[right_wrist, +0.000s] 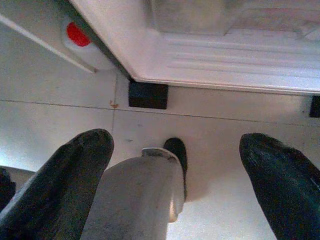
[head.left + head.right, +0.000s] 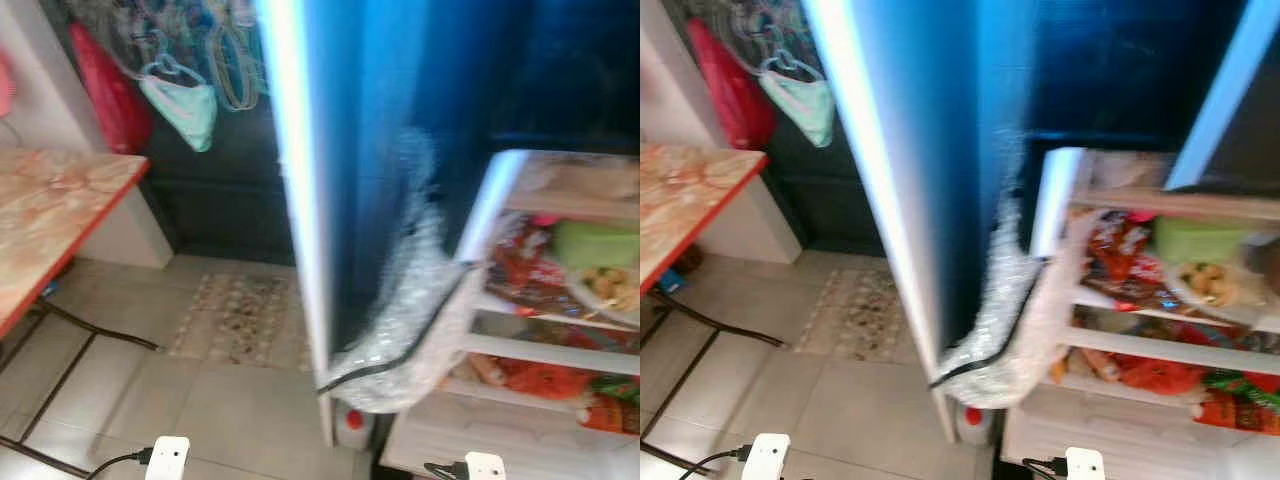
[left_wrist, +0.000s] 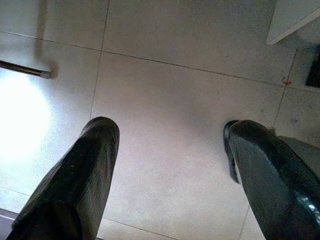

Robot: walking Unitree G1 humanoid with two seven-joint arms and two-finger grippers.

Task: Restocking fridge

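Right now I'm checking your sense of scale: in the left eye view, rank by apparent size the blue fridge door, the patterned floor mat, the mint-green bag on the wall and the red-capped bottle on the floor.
1. Blue fridge door
2. Patterned floor mat
3. Mint-green bag
4. Red-capped bottle

The door stands nearest, which inflates it.

Motion blur smears the packets on the fridge shelves (image 2: 545,345) beyond telling, and the table (image 2: 50,215) is cut off.

Fridge (image 2: 560,440) open, blue door (image 2: 370,150) swung out, white shelves packed w/ food.
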